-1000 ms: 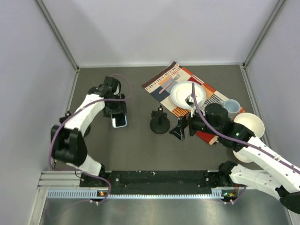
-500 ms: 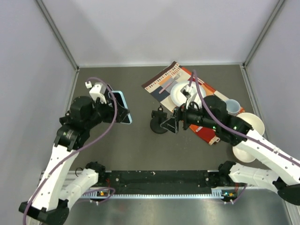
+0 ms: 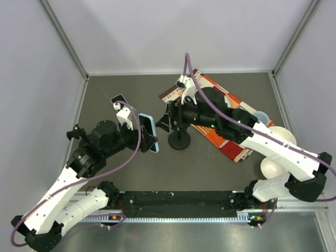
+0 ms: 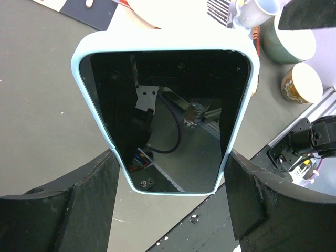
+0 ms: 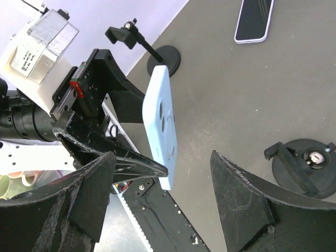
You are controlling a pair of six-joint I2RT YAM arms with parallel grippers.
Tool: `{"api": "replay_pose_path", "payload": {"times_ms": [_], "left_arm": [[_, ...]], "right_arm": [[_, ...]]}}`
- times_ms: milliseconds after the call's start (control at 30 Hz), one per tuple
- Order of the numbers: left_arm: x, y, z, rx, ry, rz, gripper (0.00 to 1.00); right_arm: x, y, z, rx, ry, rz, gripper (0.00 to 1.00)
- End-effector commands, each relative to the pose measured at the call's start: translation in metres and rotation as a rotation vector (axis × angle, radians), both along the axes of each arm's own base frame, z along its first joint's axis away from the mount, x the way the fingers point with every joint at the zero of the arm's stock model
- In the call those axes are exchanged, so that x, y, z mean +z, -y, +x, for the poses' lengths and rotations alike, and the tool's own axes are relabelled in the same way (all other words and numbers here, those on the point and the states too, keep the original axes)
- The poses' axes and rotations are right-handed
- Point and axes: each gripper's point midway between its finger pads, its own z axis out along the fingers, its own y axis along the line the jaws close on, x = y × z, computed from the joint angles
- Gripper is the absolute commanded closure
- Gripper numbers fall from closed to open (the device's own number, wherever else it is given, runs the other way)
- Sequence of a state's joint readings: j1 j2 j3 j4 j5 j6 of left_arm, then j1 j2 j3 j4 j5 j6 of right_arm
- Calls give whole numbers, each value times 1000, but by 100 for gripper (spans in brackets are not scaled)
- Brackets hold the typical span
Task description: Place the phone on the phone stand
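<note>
Over the dark grey table (image 3: 210, 173), boxed in by pale walls (image 3: 173, 37), the left gripper (image 3: 147, 134) clamped the blue-cased phone (image 4: 170, 115) by its long edges, clear of the surface, left of the black phone stand (image 3: 179, 139), while the right gripper (image 3: 168, 119) hung above that stand, spread wide and empty.

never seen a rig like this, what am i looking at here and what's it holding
Two robot arms are bolted at the near edge of a dark table. One picture looks down from above; the other two come from a camera on each wrist. The left claw grips a phone in a light-blue case, held up off the table. The right claw is open and empty, near a black phone stand. A second phone lies flat farther back. A patterned mat and white bowls sit on the right.
</note>
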State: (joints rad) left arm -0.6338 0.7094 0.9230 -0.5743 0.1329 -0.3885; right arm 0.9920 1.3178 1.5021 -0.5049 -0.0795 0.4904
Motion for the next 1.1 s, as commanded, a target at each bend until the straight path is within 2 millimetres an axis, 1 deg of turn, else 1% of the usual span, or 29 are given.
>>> {"api": "replay_pose_path", "payload": {"times_ms": [0, 33, 167, 233, 300, 400, 433, 533, 600, 633, 667, 700, 733, 767, 800, 833, 867, 900, 933, 967, 1000, 1033, 1067], "left_arm": [[37, 8, 11, 19, 138, -85, 100], [38, 10, 10, 12, 141, -84, 100], [37, 12, 10, 6, 144, -74, 100], [35, 13, 10, 5, 138, -71, 100], [36, 15, 9, 4, 135, -75, 100], [40, 17, 7, -3, 139, -82, 100], [41, 18, 6, -5, 140, -85, 100], [42, 20, 4, -12, 137, -95, 100], [44, 23, 2, -27, 134, -105, 100], [45, 27, -2, -56, 127, -111, 100], [46, 29, -4, -72, 122, -116, 100], [47, 30, -6, -82, 116, -122, 100], [50, 33, -11, -110, 109, -134, 95], [53, 35, -16, -127, 97, -151, 83], [60, 36, -21, -150, 100, -171, 59], [66, 40, -29, -192, 102, -194, 47], [73, 38, -36, -213, 114, -219, 36], [85, 36, -45, -238, 139, -255, 14], [94, 37, -50, -262, 172, -286, 5], [103, 34, -60, -293, 196, -312, 2], [112, 32, -67, -312, 215, -330, 2], [118, 30, -72, -326, 223, -342, 2], [122, 28, -76, -335, 224, -347, 2]], "right_arm": [[14, -13, -5, -17, 23, 11, 28], [11, -17, -1, -34, 22, 1, 30], [5, -28, 1, -40, 19, -19, 37], [4, -32, 3, -58, 33, -30, 38], [-5, -41, 1, -54, 32, -51, 40], [-15, -46, 1, -68, 32, -75, 47], [-17, -47, 4, -82, 40, -81, 57], [-18, -51, 4, -73, 59, -78, 71], [-19, -55, 5, -63, 64, -68, 78], [-18, -57, 4, -54, 71, -61, 91], [-16, -57, 4, -48, 80, -51, 100], [-18, -55, 1, -30, 88, -50, 100], [-11, -58, 0, -19, 111, -14, 100], [-17, -55, -1, -8, 126, -27, 100], [-6, -47, -4, -13, 151, 0, 100], [0, -43, -3, -17, 172, 20, 100], [-8, -39, -5, -3, 193, 1, 100], [1, -30, -13, 26, 233, 25, 100], [16, -18, -19, 34, 264, 61, 100], [21, -13, -23, 52, 289, 76, 100], [14, -10, -31, 110, 312, 62, 100], [17, -4, -38, 146, 335, 79, 100], [32, 10, -46, 161, 373, 119, 100]]}}
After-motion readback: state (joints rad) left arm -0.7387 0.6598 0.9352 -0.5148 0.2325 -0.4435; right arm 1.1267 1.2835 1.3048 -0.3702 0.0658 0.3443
